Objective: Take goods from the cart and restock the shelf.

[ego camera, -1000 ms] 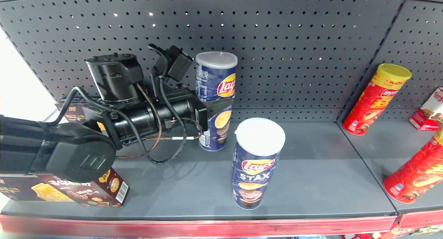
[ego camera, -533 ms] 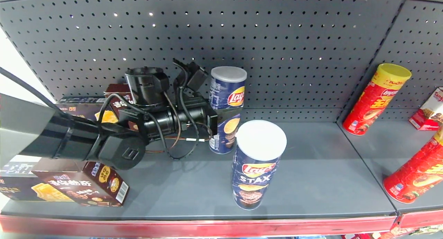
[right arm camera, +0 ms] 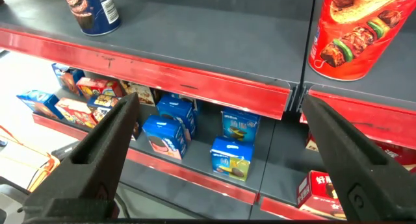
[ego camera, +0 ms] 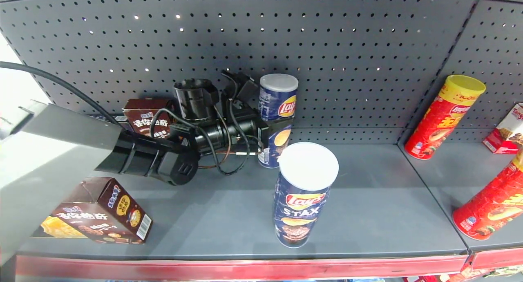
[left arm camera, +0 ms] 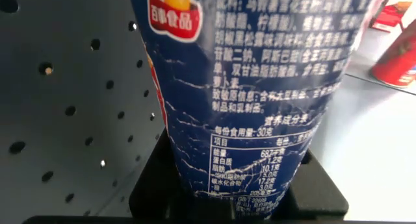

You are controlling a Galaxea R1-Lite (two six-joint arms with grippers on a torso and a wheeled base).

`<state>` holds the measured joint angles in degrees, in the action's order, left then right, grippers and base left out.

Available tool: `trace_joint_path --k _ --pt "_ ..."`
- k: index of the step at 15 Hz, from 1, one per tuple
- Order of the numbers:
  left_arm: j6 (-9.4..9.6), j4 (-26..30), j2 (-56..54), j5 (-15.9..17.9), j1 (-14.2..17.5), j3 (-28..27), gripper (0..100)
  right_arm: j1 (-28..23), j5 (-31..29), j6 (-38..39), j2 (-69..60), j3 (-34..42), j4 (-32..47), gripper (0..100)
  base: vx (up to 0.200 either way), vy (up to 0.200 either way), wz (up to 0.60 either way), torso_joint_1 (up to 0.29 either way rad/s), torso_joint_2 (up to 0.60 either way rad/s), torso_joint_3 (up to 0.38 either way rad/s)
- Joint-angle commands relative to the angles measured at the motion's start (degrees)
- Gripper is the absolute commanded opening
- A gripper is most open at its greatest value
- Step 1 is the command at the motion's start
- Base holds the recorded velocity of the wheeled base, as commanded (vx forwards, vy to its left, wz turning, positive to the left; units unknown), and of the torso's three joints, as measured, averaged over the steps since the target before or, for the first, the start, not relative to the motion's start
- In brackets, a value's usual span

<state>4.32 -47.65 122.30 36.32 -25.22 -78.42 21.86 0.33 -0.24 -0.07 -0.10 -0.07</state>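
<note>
Found left claw (ego camera: 270, 130) clamped on back can (ego camera: 278, 110) at about mid-height, fingers (left arm camera: 324, 195) pressed to either side of the tube. Placed back can upright at rear of shelf (ego camera: 367, 208), just before pegboard (ego camera: 347, 49), behind front can (ego camera: 304, 196) and slightly to the robot's left of it. Could not settle base contact with shelf.

Judged back can light: stiff paperboard tube, glossy wrap, so probably slippery and easy to dent under a hard squeeze. Tall and narrow, so likely to tip on release. Reckoned mid-body the soundest hold, well clear of plastic lid (ego camera: 279, 82) and its loose fit.

Found right claw (right arm camera: 227, 152) spread wide and empty, hanging low before the shelf's red front edge.

Counted:
- two blue cans, back and front
- two red cans in the bay to the right, rear red can (ego camera: 445, 116) and near red can (ego camera: 490, 202)
- two brown boxes, front brown box (ego camera: 102, 214) and rear brown box (ego camera: 149, 118)
- one edge box (ego camera: 506, 128), red and white, at far right
</note>
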Motion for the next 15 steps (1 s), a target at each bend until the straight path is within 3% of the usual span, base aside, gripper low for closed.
trace_joint_path --k 1,4,5,10,12,15 --pt "-0.01 -1.30 2.77 -0.02 0.00 -1.03 0 0.03 0.02 -0.02 0.07 0.01 -0.01 100 0.000 0.000 0.00 0.000 0.00 0.000" --pt "-0.18 -2.88 3.91 -0.02 0.00 -0.86 0 0.03 0.02 -0.02 0.07 0.01 -0.01 100 0.000 0.000 0.00 0.000 0.00 0.000" --pt "-0.27 -3.06 3.91 -0.02 0.00 -0.94 100 0.03 0.02 -0.02 0.07 0.01 -0.01 100 0.000 0.000 0.00 0.000 0.00 0.000" --pt "-0.45 -1.57 2.25 -0.28 0.96 0.11 100 0.03 0.02 -0.02 0.07 0.01 -0.01 100 0.000 0.000 0.00 0.000 0.00 0.000" --pt "0.08 6.96 -3.73 -0.28 1.93 2.22 100 0.03 0.02 -0.02 0.07 0.01 -0.01 100 0.000 0.000 0.00 0.000 0.00 0.000" --pt "0.25 12.85 -7.69 -1.07 1.84 2.40 100 0.03 0.02 -0.02 0.07 0.01 -0.01 100 0.000 0.000 0.00 0.000 0.00 0.000"
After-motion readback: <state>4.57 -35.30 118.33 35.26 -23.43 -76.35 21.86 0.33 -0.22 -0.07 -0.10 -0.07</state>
